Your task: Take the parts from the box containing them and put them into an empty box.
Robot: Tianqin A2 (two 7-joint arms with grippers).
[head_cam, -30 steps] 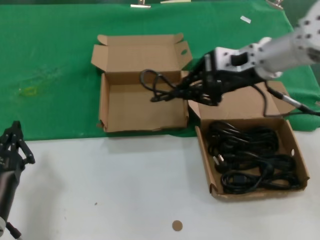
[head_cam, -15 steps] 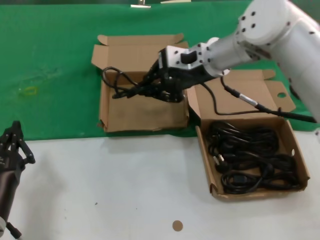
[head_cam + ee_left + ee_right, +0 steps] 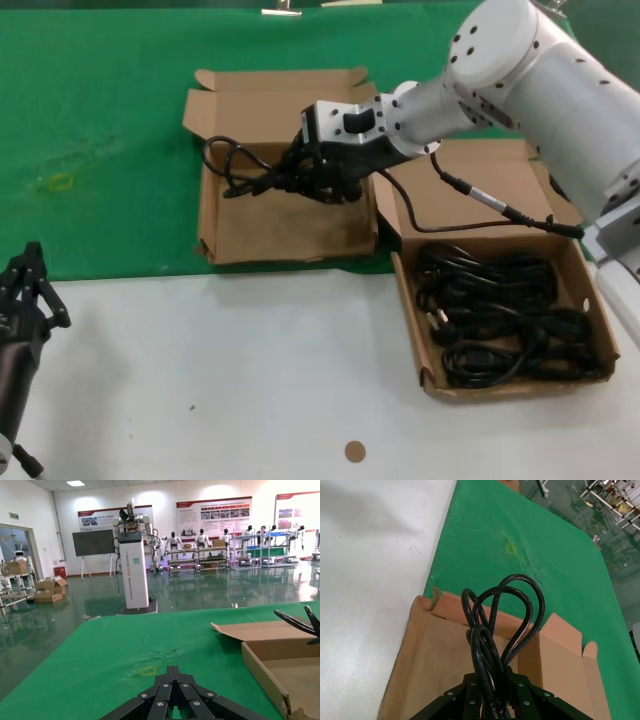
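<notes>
The right gripper (image 3: 300, 180) is above the empty box (image 3: 215, 215) and is clenched on one cord bundle (image 3: 235, 170), whose loops stick out in front of the fingers, over the floor of the box. In the right wrist view the same bundle (image 3: 495, 630) stands up from between the fingers, with the box (image 3: 435, 650) under it. The other cords (image 3: 500, 315) lie in the full box (image 3: 590, 290), to the right of the gripper on the white table (image 3: 220, 370). The left gripper (image 3: 25, 290) rests far away at the table edge with its fingers drawn together.
</notes>
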